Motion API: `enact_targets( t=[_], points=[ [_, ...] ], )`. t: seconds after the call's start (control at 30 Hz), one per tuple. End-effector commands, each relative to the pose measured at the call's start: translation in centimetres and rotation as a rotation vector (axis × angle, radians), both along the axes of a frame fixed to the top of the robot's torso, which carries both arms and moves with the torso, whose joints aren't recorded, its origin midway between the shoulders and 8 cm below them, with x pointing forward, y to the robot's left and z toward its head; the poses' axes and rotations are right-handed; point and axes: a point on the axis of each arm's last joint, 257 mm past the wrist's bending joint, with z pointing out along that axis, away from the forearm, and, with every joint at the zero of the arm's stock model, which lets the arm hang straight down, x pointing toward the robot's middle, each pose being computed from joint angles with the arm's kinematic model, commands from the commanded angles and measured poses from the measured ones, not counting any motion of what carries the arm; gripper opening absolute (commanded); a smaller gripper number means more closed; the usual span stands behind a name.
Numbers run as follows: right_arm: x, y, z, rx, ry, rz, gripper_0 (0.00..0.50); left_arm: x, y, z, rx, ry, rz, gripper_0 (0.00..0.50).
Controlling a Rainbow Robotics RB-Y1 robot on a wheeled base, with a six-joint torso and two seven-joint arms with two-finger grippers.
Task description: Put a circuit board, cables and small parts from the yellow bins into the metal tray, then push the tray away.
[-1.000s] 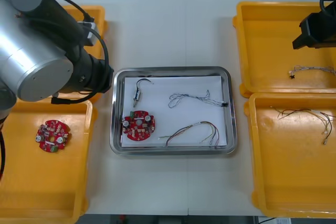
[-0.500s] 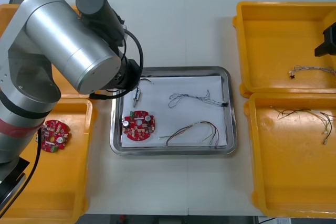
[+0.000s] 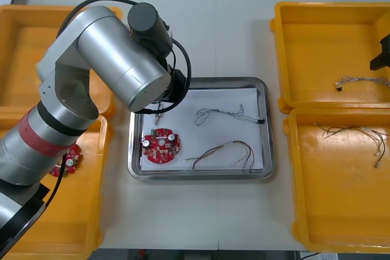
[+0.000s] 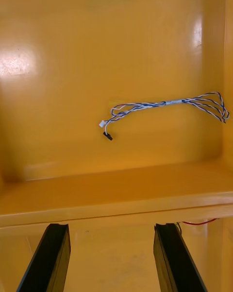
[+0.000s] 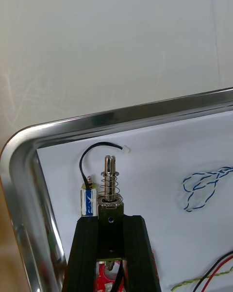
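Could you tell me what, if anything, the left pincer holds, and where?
The left pincer, over the tray, holds a small metal part by its base.

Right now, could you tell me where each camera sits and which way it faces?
Front view: above the arms, looking down at the table; the left arm reaches over the tray.
Left wrist view: on the left wrist, facing the tray's corner; the left gripper is by a small metal part.
Right wrist view: on the right wrist, facing into a bin holding a blue and white cable; the right gripper is open.
Shared: front and left wrist views show the tray and that part.
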Motion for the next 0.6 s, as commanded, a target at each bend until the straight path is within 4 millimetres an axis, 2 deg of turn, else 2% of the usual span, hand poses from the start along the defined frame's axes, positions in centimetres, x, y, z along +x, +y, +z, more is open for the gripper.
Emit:
enact_targets(
  t=[0.03, 0.3, 0.6],
  points=[
    [-0.8, -3.5, 1.3, -0.052, -0.001, 0.006, 0.500, 0.7, -2.8, 1.1, -0.059, -0.043, 0.027, 0.000],
    [-0.6, -4.2, 0.9, -0.052, 0.010, 0.031, 0.500, 1.0, -3.5, 0.0, -0.052, -0.041, 0.006, 0.000],
    [-0.9, -4.3, 0.7, -0.054, 0.026, 0.053, 0.500, 0.5, -3.8, -1.1, -0.032, -0.012, -0.016, 0.000]
  ],
)
